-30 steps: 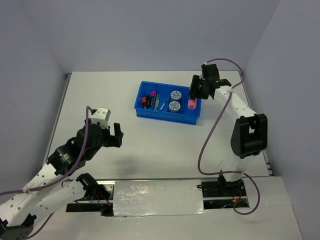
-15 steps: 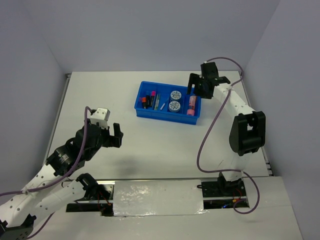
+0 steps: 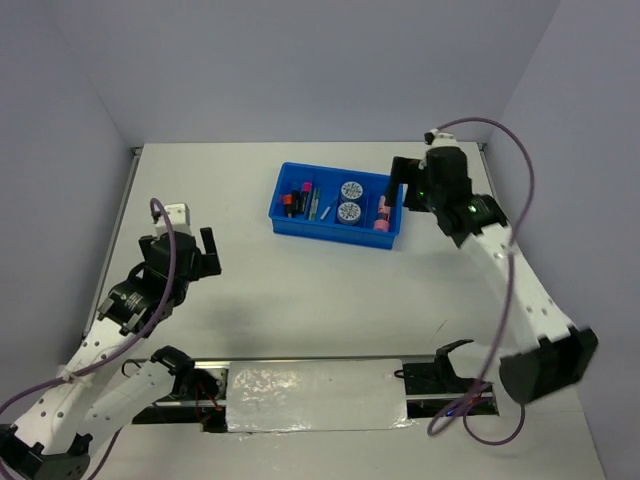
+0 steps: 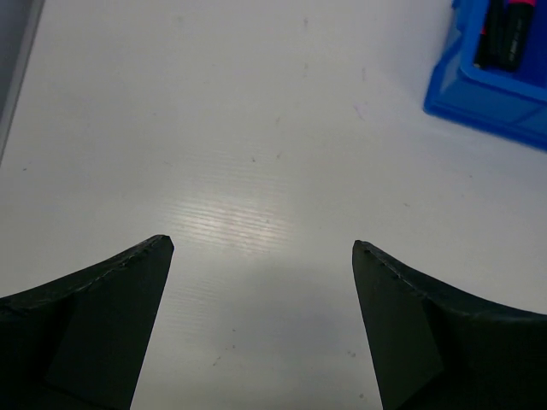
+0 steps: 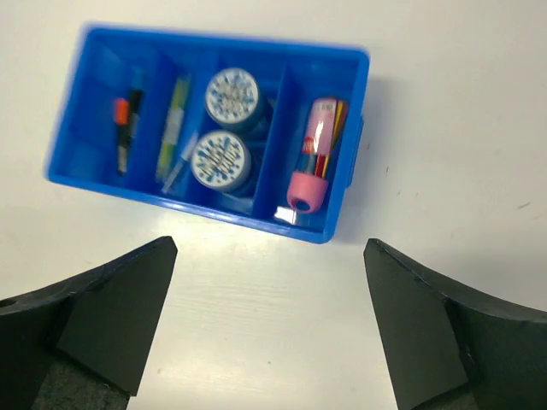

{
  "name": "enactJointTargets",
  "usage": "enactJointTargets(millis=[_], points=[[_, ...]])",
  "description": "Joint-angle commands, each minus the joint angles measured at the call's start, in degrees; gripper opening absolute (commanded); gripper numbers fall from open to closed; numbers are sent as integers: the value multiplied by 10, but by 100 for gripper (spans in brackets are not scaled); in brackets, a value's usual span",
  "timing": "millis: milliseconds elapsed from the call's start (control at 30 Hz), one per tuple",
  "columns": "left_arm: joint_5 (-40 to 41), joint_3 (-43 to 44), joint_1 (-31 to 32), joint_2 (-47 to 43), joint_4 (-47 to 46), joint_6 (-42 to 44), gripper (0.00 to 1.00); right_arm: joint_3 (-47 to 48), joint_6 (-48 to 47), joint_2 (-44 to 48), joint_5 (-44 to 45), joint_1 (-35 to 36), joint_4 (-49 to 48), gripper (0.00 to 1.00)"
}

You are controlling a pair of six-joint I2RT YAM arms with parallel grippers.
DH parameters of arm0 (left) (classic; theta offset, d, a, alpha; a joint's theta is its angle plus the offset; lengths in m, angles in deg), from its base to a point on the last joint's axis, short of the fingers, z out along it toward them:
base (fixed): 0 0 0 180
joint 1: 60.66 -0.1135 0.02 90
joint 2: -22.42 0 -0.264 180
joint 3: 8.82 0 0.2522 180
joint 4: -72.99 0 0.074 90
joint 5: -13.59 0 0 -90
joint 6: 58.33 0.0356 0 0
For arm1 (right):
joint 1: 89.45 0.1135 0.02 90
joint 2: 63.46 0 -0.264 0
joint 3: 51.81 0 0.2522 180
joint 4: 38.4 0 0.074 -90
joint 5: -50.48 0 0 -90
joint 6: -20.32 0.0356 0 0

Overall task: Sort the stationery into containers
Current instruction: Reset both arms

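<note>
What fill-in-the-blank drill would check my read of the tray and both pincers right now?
1. The blue tray is divided into ____ compartments.
2. In the top view, the pink tube lies in the tray's ____ compartment.
3. The two round rolls share ____ compartment.
4. The right pincer and the left pincer are both ____, holding nothing.
Missing words: four; rightmost; one; open.

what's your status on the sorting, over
Left tool open, empty, over bare table. Right tool open, empty, beside tray. Pink tube lying in tray's right-end compartment. Nothing blocking.
</note>
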Motion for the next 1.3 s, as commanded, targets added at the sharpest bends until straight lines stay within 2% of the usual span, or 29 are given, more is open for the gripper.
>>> enactJointTargets(millis=[0, 167, 233, 400, 600, 967, 1267], points=[[45, 30, -41, -7, 3, -16, 99, -49, -15, 137, 43, 2, 16, 100], [3, 41, -113, 15, -4, -5, 99, -101, -19, 275, 12, 4, 51, 100], [-4, 48, -126, 17, -5, 2, 99, -105, -13, 320, 28, 11, 79, 100], [10, 102, -129, 2, 20, 33, 99, -94, 5, 384, 58, 26, 155, 100], [-20, 157, -129, -36, 64, 57, 99, -74, -3, 431, 78, 26, 236, 100], [-44, 159, -129, -90, 112, 79, 99, -112, -77, 547, 62, 26, 210, 100], [-60, 148, -129, -90, 109, 78, 99, -114, -74, 541, 64, 26, 211, 100]])
